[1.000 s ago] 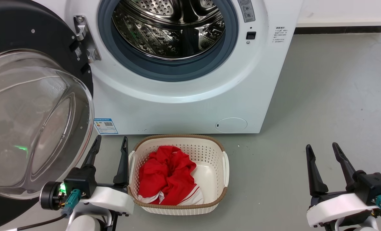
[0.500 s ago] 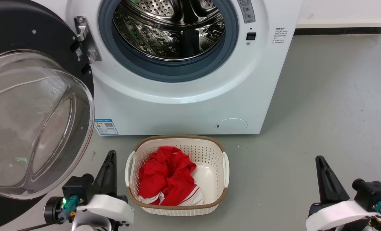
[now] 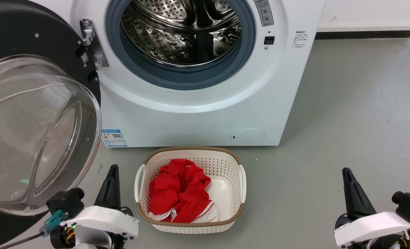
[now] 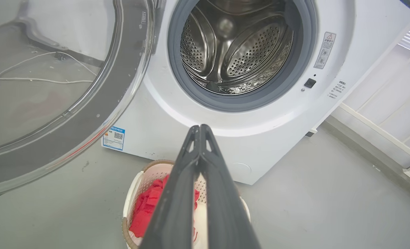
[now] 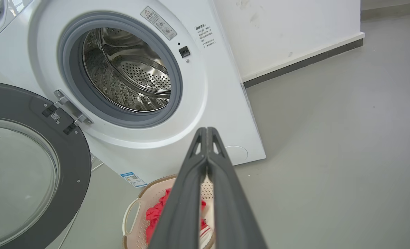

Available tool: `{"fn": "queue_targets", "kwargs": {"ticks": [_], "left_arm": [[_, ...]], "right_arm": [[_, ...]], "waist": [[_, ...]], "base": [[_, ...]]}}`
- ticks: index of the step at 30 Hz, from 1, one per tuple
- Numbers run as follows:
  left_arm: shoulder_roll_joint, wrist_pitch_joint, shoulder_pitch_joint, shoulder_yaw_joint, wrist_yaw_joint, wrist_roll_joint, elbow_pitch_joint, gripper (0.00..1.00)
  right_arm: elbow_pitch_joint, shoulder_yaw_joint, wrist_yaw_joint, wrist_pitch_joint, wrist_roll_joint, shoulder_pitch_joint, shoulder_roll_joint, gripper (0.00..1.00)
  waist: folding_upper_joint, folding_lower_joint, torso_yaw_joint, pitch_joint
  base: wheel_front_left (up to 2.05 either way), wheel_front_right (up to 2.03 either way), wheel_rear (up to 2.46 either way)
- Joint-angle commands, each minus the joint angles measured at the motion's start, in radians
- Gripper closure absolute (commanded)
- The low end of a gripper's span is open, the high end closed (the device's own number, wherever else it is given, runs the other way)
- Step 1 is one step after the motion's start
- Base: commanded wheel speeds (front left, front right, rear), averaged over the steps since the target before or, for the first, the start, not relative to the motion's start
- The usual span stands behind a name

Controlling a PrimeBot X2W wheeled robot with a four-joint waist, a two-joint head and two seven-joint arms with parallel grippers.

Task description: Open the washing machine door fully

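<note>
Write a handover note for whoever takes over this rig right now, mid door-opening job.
Left pincer: shut, empty, low beside the laundry basket, touching nothing.
Right pincer: shut, empty, low, out to the right of the washing machine.
Washing machine door: swung wide on its hinge; drum exposed.
Done: door looks fully open.
Left: likely nothing; check it can't swing further.

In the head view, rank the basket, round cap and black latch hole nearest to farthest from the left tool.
1. Basket, right beside the left tool.
2. Round cap, low on the washing machine.
3. Black latch hole, higher up.
</note>
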Motion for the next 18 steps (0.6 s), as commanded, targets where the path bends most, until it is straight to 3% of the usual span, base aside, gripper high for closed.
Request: {"fn": "queue_targets", "kwargs": {"ticks": [1,18], "left_arm": [[0.000,0.009,-0.020,0.011,-0.004,-0.047,-0.013,1.00],[-0.011,0.074,-0.024,0.046,-0.025,-0.307,-0.007,1.00]], "right_arm": [[-0.006,-0.002,0.000,0.006,0.050,-0.031,-0.008,1.00],[0.027,-0.010,0.000,0.046,0.325,-0.057,-0.015,1.00]], "waist": [[0.0000,0.0000,0.000,-0.001],[0.0000,0.0000,-0.003,-0.007]], "base": [[0.00,0.00,0.00],[0.00,0.00,0.00]]}}
